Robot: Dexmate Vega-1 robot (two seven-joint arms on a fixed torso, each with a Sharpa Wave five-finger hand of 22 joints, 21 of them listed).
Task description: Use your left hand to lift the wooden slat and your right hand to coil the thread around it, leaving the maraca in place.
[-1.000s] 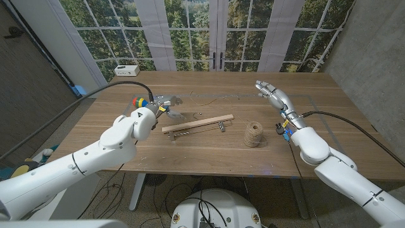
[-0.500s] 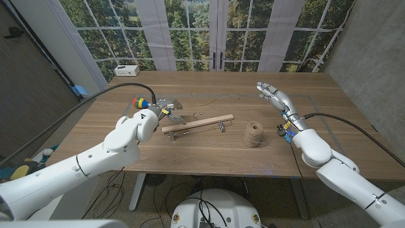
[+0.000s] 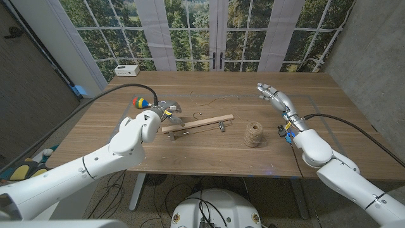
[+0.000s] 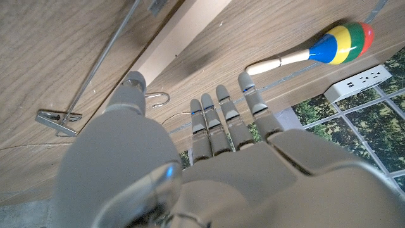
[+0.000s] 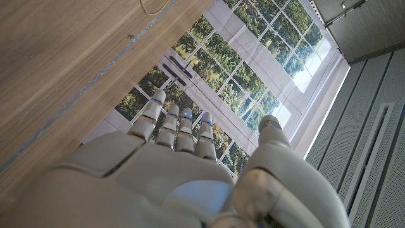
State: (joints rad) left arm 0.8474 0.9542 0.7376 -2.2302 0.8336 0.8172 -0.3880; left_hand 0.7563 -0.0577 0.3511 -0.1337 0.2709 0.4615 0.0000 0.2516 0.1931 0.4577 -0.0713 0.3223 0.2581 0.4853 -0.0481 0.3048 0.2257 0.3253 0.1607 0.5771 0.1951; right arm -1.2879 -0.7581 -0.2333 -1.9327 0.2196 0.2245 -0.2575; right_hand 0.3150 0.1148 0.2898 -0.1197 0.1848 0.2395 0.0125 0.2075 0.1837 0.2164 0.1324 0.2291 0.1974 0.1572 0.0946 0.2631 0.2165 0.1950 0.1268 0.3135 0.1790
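Two hands: both hold nothing.
Slat [image 3: 197, 123]: flat on the table, not yet lifted.
Left hand [image 3: 168, 109]: fingers [image 4: 218, 120] spread, just beside the slat's left end, seemingly set to grasp.
Thread spool [image 3: 254, 134]: near the slat's right end.
Maraca [image 3: 142, 102]: beyond the slat's left end, untouched.
Right hand [image 3: 273, 96]: open, well right of the slat, likely waiting.

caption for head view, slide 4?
Left robot hand nears long wooden slat; right robot hand open beyond twine spool.

Wooden slat [image 4: 183, 39] in view
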